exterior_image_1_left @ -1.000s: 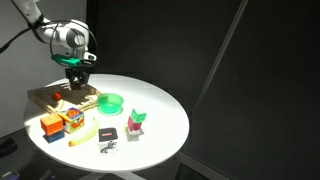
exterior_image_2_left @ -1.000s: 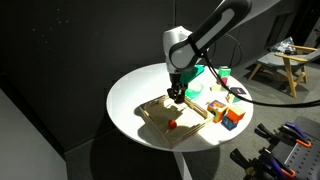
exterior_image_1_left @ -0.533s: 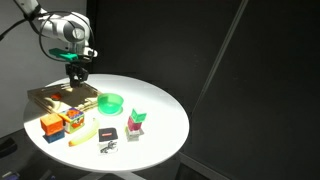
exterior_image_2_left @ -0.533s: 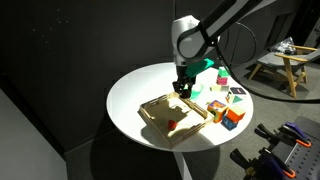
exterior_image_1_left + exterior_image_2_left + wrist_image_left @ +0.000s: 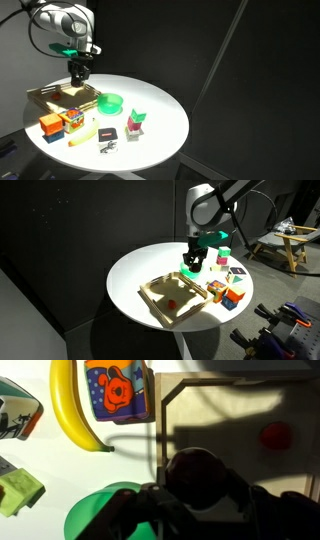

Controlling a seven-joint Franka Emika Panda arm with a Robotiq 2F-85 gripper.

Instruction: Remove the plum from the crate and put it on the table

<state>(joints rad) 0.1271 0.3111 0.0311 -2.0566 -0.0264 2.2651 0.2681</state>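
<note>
One second of motion: plum (image 5: 197, 475) came up off the crate (image 5: 158, 281) floor, clamped in the hand (image 5: 192, 266), jaws held wide around it. Hand rose and slid toward the crate's rim on the green bowl (image 5: 110, 101) side. Small red-orange fruit (image 5: 275, 435) stayed behind in the crate. Extraction looked done. Remaining, I'd judge: carry over bare worktop (image 5: 160, 105) and set down, clear of the bowl and banana (image 5: 70, 410).
</note>
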